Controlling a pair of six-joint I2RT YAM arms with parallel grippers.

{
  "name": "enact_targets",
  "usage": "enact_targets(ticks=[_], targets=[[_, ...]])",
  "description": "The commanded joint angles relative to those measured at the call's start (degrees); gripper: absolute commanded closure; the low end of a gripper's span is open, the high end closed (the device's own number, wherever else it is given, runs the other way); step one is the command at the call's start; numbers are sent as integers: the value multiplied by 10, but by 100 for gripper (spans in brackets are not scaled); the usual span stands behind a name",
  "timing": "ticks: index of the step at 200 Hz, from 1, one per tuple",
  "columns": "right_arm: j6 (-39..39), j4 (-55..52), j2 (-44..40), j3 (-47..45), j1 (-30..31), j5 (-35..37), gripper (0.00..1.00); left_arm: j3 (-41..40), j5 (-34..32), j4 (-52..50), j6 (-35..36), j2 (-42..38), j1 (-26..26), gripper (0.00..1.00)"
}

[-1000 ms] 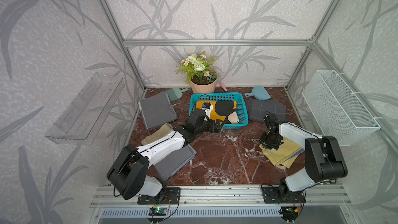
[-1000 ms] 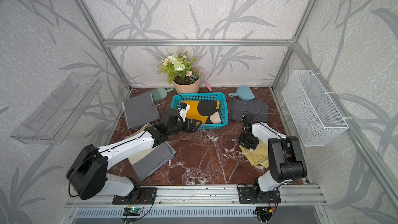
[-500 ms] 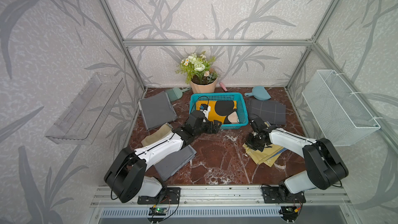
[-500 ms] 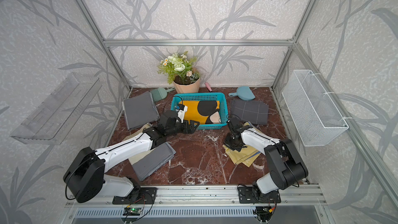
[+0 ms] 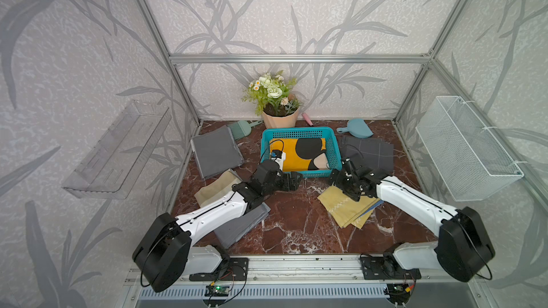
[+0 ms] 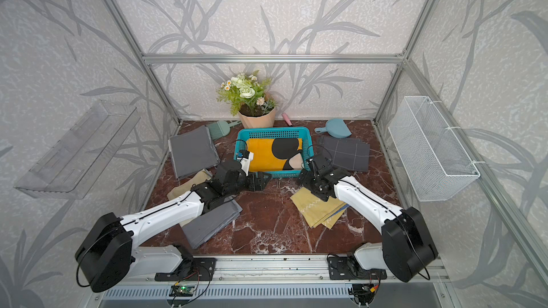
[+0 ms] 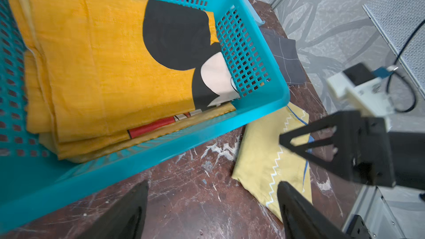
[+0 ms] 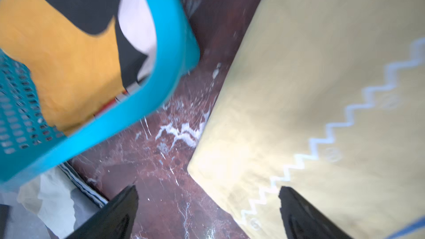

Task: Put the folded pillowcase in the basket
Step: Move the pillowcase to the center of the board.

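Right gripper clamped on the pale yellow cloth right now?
No, the right gripper stands wide open over the pale yellow cloth, pinching nothing.

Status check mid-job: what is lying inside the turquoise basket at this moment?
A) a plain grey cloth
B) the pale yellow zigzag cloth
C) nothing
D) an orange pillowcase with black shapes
D: the folded orange pillowcase lies flat inside the basket, while the pale yellow zigzag cloth lies outside it near the right arm.
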Motion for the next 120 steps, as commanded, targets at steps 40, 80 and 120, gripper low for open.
enact_targets(ticks=[40, 80, 120], targets=[[-182, -98, 74, 28, -222, 20, 1, 19, 11, 52, -41, 18, -60, 10], [-200, -97, 227, 72, -236, 11, 1, 32, 4, 37, -32, 20, -69, 9], [-195, -83, 229, 46, -236, -8, 1, 33, -23, 12, -18, 9, -70, 7]])
